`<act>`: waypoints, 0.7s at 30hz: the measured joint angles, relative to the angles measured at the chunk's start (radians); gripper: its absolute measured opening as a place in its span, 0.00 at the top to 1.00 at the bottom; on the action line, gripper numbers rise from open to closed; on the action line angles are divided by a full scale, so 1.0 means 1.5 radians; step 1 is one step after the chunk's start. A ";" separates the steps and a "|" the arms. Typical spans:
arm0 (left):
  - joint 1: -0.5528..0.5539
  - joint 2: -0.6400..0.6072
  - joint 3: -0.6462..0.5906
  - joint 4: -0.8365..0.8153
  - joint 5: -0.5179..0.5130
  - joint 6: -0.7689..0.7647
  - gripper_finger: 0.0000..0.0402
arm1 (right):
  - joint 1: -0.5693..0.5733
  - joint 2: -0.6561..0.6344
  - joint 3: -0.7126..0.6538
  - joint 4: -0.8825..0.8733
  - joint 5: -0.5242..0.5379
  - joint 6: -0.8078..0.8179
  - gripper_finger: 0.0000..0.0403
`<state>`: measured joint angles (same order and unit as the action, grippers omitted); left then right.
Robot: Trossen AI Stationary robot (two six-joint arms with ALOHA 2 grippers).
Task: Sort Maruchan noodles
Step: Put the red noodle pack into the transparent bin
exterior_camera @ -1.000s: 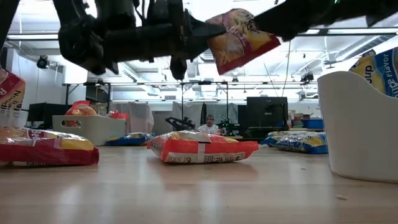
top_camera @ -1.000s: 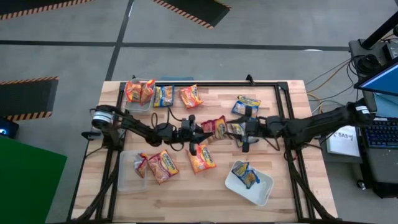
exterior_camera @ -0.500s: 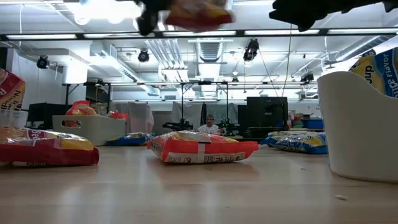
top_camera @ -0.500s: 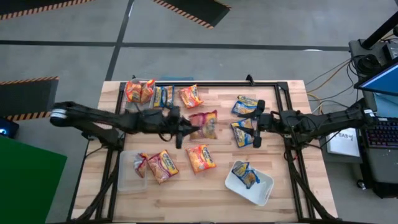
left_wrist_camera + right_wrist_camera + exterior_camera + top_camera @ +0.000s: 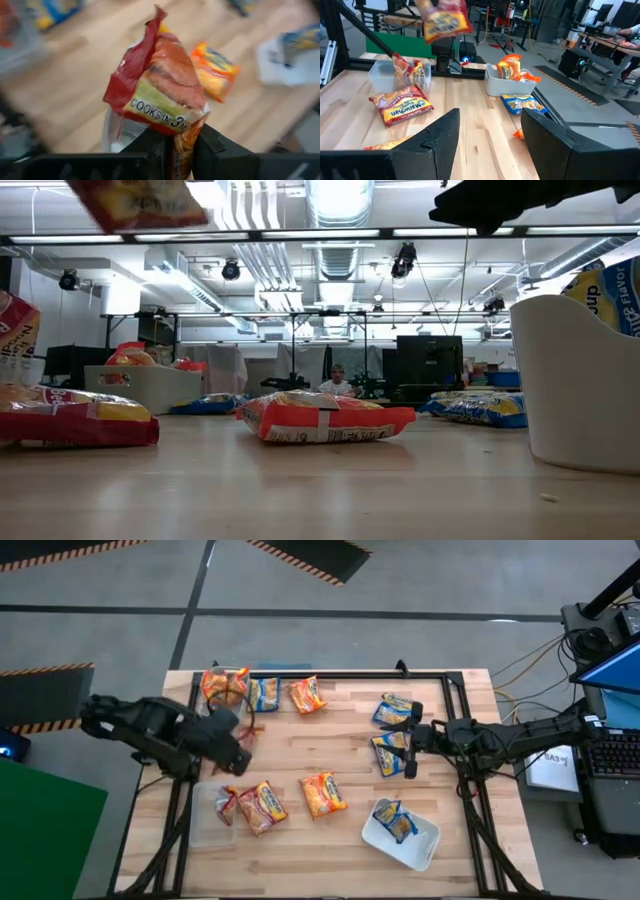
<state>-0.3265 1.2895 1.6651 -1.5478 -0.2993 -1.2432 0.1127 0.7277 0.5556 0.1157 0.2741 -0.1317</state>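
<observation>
My left gripper (image 5: 180, 150) is shut on a red Maruchan noodle packet (image 5: 160, 95), high over the table's left side (image 5: 243, 738). The same packet shows in the low view (image 5: 140, 200) and in the right wrist view (image 5: 442, 20). My right gripper (image 5: 408, 745) hovers open and level right of centre (image 5: 490, 135), beside a blue packet (image 5: 388, 752). More packets lie flat on the wood: an orange one (image 5: 323, 793), a red one (image 5: 262, 805), a blue one (image 5: 263, 693), another orange (image 5: 307, 695) and another blue (image 5: 397, 710). My left gripper pinches the red packet's crimped end (image 5: 181, 142) between its two fingers. The fingers slant downward, and the packet sticks out beyond them. It is lifted clear of the table, its body crumpled and twisted to one side.
A clear tub (image 5: 205, 825) at the near left holds a red packet. A tub (image 5: 225, 685) at the far left holds orange ones. A white tub (image 5: 415, 845) at the near right holds a blue packet. A black frame (image 5: 350, 676) runs around the table.
My left gripper has risen and swung from the table's middle toward its left edge, tipping downward and rolling, with the red packet carried clear of the table. My right gripper has drawn back a little toward the right edge, staying open.
</observation>
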 joint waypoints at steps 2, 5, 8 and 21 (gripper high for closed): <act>-0.026 0.001 0.000 0.032 0.000 -0.008 0.91 | 0.000 0.006 0.000 0.001 0.000 0.000 0.50; -0.036 0.016 -0.004 -0.023 0.009 -0.074 0.91 | -0.002 0.011 -0.001 -0.004 0.006 0.000 0.50; -0.047 0.018 -0.034 -0.011 0.050 -0.100 0.91 | -0.004 0.015 -0.001 -0.008 0.010 0.000 0.50; -0.058 -0.017 -0.189 -0.014 0.246 -0.219 0.91 | -0.006 0.028 -0.001 -0.005 0.011 -0.002 0.50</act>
<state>-0.4139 1.2637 1.3809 -1.5695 0.0698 -1.5713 0.1043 0.7696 0.5545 0.1089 0.2909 -0.1345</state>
